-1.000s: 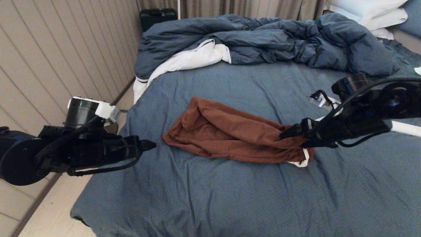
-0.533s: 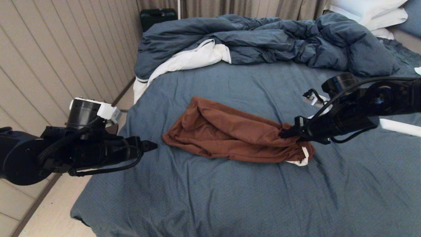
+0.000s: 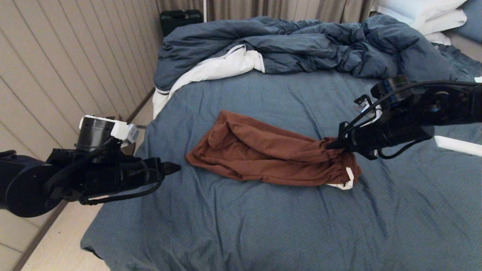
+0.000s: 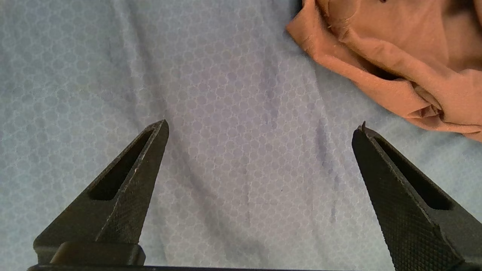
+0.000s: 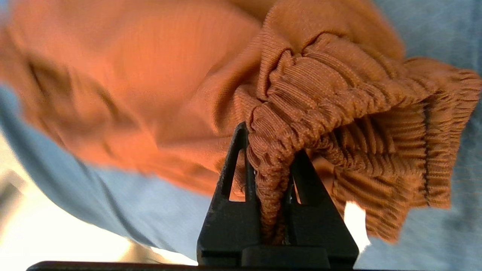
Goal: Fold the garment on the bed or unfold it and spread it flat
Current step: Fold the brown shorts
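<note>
The rust-brown shorts (image 3: 263,152) lie bunched lengthwise on the slate-blue sheet of the bed (image 3: 263,226), gathered waistband (image 5: 339,101) toward the right. A bit of white drawstring (image 3: 348,177) pokes out at that end. My right gripper (image 3: 331,145) is shut on the upper part of the waistband, the ribbed fabric pinched between its fingers (image 5: 226,180). My left gripper (image 3: 171,167) hovers open over bare sheet, just left of the shorts' leg end (image 4: 395,67), touching nothing.
A rumpled dark blue duvet (image 3: 301,49) with white lining (image 3: 214,69) fills the far side of the bed. White pillows (image 3: 425,15) sit at the far right. The bed's left edge drops to the floor beside a panelled wall (image 3: 67,67).
My right gripper has moved away from me with the waistband in it. The left arm has barely shifted.
</note>
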Robot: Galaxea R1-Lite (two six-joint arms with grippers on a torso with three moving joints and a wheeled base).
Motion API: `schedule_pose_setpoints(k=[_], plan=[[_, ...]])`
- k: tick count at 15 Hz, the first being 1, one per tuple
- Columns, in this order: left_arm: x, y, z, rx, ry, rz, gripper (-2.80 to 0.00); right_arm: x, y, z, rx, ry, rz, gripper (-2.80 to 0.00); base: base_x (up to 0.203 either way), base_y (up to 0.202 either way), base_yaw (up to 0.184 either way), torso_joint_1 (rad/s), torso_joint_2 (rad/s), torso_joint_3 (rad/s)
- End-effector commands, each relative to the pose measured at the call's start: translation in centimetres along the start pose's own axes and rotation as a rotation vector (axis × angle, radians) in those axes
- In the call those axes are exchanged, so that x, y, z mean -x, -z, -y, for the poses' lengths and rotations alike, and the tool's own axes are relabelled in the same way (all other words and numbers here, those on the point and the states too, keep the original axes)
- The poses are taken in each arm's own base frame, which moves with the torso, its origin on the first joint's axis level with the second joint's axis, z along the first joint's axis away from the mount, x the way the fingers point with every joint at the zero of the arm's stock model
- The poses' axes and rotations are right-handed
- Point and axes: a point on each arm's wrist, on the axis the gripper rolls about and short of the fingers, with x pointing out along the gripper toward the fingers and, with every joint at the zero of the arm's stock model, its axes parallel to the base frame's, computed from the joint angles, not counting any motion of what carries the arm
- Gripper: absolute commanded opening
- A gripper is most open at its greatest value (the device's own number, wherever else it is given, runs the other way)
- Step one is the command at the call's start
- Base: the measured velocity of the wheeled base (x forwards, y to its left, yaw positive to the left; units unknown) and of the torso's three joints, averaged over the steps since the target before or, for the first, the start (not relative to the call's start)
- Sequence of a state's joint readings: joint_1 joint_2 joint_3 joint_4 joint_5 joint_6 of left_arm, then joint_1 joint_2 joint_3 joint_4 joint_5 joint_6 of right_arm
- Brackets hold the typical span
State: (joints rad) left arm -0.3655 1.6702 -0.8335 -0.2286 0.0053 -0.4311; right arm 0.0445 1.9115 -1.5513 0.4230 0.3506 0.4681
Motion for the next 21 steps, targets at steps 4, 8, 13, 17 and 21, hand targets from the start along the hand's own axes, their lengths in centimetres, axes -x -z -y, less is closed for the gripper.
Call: schedule_pose_setpoints(k=[4, 8, 13, 17, 21], plan=[[-0.2, 0.4, -0.2, 0.001, 0.001, -0.003, 0.0, -1.5, -2.4, 1.8, -0.309, 0.024, 0.035, -2.8, 0.0, 0.0, 0.0, 0.0, 0.0, 0.0], [-0.2, 0.6, -0.2, -0.001, 0.0, -0.008, 0.0, -2.1, -3.6, 4.1, -0.486, 0.055, 0.059, -2.8, 0.0, 0.0, 0.0, 0.0, 0.0, 0.0], [-0.2, 0.9, -0.2, 0.0, 0.002, -0.019, 0.0, -1.3, -4.3, 4.8, -0.566, 0.053, 0.093, -2.8, 0.0, 0.0, 0.0, 0.0, 0.0, 0.0], [-0.1, 1.0, -0.1, -0.002, 0.02, -0.015, 0.0, -0.5, -4.1, 4.3, -0.545, 0.044, 0.099, 0.0, 0.0, 0.0, 0.0, 0.0, 0.0, 0.0], [0.0, 1.0, -0.1, -0.002, 0.021, -0.013, 0.0, 1.1, -3.7, 3.1, -0.471, 0.02, 0.109, 0.0, 0.0, 0.0, 0.0, 0.0, 0.0, 0.0]])
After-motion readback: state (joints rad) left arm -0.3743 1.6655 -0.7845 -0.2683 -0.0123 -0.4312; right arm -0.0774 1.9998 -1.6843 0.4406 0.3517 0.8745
